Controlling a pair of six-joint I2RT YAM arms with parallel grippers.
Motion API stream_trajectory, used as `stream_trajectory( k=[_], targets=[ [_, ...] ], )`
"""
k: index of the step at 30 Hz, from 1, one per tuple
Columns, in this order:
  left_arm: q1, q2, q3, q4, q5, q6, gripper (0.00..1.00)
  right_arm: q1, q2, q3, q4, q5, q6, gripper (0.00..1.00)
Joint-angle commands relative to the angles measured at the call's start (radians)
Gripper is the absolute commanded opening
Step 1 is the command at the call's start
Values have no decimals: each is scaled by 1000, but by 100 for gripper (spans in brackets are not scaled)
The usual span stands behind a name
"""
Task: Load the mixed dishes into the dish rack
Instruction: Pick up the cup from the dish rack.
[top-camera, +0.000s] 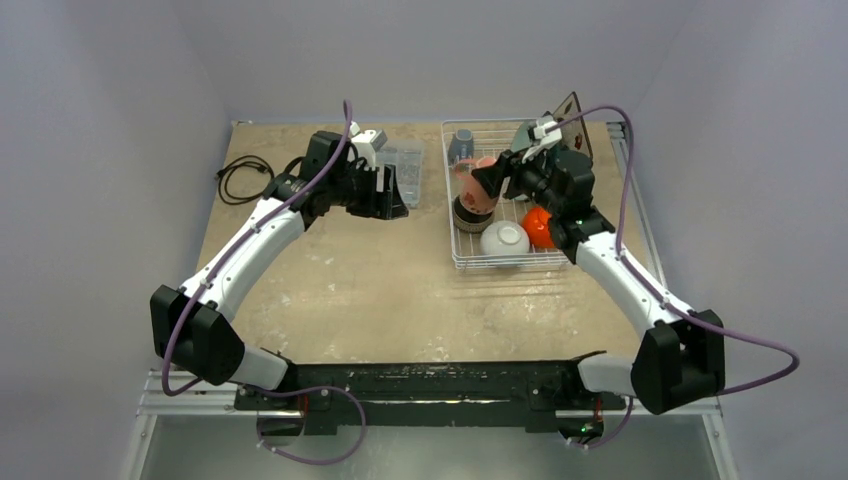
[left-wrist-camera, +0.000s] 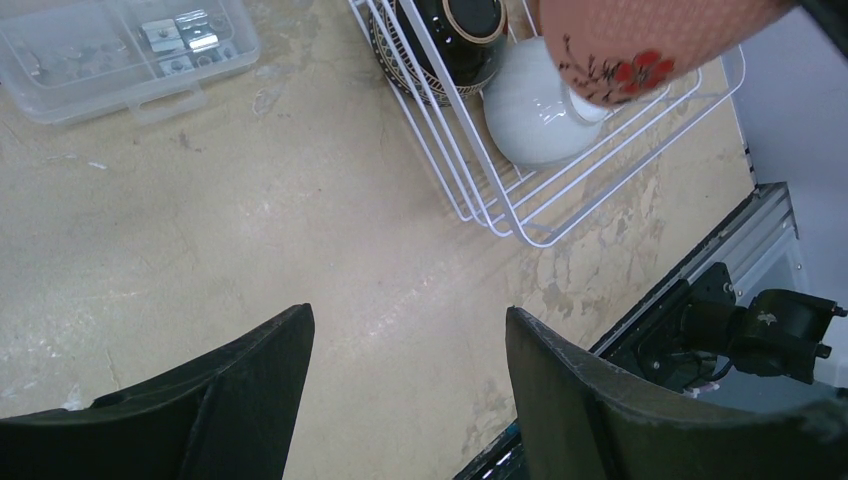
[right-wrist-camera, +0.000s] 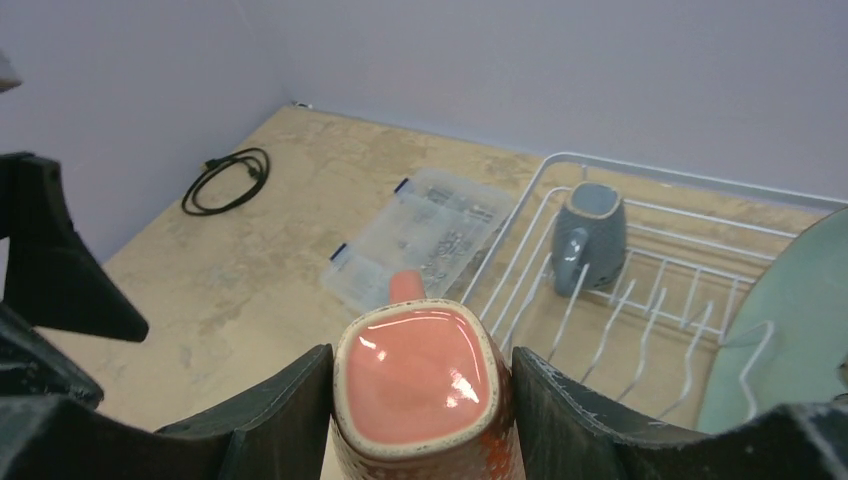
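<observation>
1. Black cable (top-camera: 240, 175): coiled at the far-left of the table (top-camera: 350, 290).
2. Left gripper (left-wrist-camera: 407, 320): the arm reaches far over the left half of the table. The wrist is just near of the clear plastic compartment box (top-camera: 405, 165). Jaws are wide apart and hold nothing, with bare tabletop beneath them.
3. Dish rack (top-camera: 470, 262): white wire basket on the far-right part of the table, just right of the box.
4. Grey-blue mug (right-wrist-camera: 590, 235): stands in the rack's far-left corner, handle toward the near side.
5. Salmon-pink mug (right-wrist-camera: 410, 370): dotted outer skin, with a red flower on a dark twig painted on its side. A squarish glossy end with a pale rim faces the wrist camera; can't tell if that end is the mouth or the base. It sits over the rack's left side, above the brown bowl (top-camera: 465, 215). Can't tell whether it touches the bowl.
6. Right gripper (right-wrist-camera: 420, 400): the arm runs up the rack's right side with the wrist turned left. One finger sits on each side of the salmon-pink mug, clamping it.
7. White bowl (top-camera: 504, 240): upside down in the rack's near part.
8. Orange bowl (top-camera: 538, 228): just right of the white bowl, partly under the right arm.
9. Round pale green plate (right-wrist-camera: 790, 320): on edge at the rack's right side.
</observation>
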Motion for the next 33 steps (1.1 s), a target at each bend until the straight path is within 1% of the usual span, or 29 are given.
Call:
stream_trajectory(
  k=[1, 3, 7, 10, 14, 17, 19, 24, 28, 33],
  targets=[
    [7, -24, 0, 43, 23, -10, 69, 28, -73, -102, 235, 7, 53, 0],
    [7, -22, 0, 44, 24, -10, 69, 29, -80, -140, 289, 12, 57, 0],
    [6, -21, 0, 43, 19, -9, 69, 63, -71, -169, 296, 91, 116, 0],
    [6, -20, -1, 43, 18, -7, 69, 112, -110, -223, 299, 222, 158, 0],
    [6, -19, 0, 46, 33, -15, 69, 159, -142, -292, 307, 358, 278, 0],
    [6, -18, 0, 47, 37, -18, 69, 204, -150, -328, 301, 495, 335, 0],
    [6, -18, 0, 46, 36, -16, 69, 223, -142, -337, 298, 557, 344, 0],
    [6, -20, 0, 46, 34, -15, 69, 268, -102, -325, 277, 645, 332, 0],
    [7, -22, 0, 46, 34, -15, 69, 298, -107, -347, 275, 723, 334, 0],
    [6, -23, 0, 46, 40, -18, 69, 357, -98, -333, 222, 836, 334, 0]
  ],
)
